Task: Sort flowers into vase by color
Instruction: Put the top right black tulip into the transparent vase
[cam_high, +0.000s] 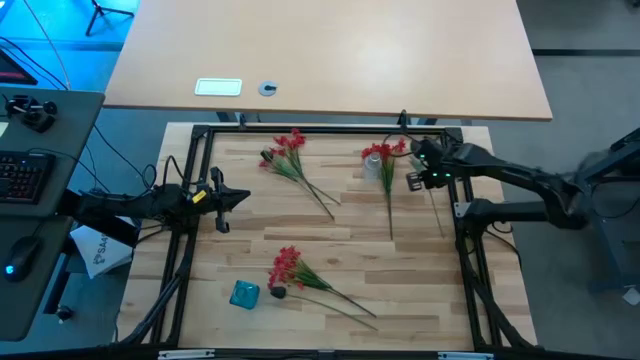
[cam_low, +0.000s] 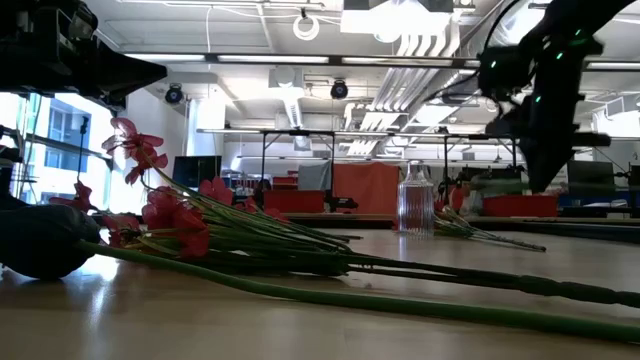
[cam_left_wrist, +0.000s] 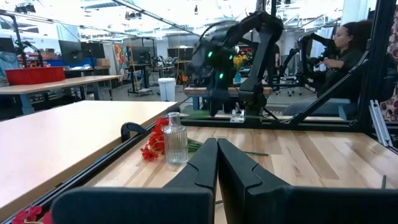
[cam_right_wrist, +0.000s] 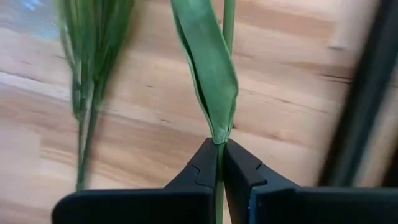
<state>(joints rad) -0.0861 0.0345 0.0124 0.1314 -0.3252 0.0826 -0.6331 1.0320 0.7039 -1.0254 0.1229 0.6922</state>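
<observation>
Clear glass vase (cam_high: 372, 166) empty, right tool (cam_right_wrist: 217, 155) pinching flower stem (cam_right_wrist: 219, 186), left tool (cam_left_wrist: 217, 149) closed

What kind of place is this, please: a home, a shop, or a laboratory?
Probably a robotics laboratory or workshop: exposed ceiling pipes, rows of workbenches, and a seated person at another rig beyond the table.

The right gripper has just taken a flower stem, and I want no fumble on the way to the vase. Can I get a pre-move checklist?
1. Right gripper shut on flower stem: ok.
2. Stem lifted off table: cannot tell.
3. Glass vase upright: ok.
4. Vase mouth free of stems: ok.
5. Left gripper shut, waiting at table's left side, away from the vase: ok.
</observation>
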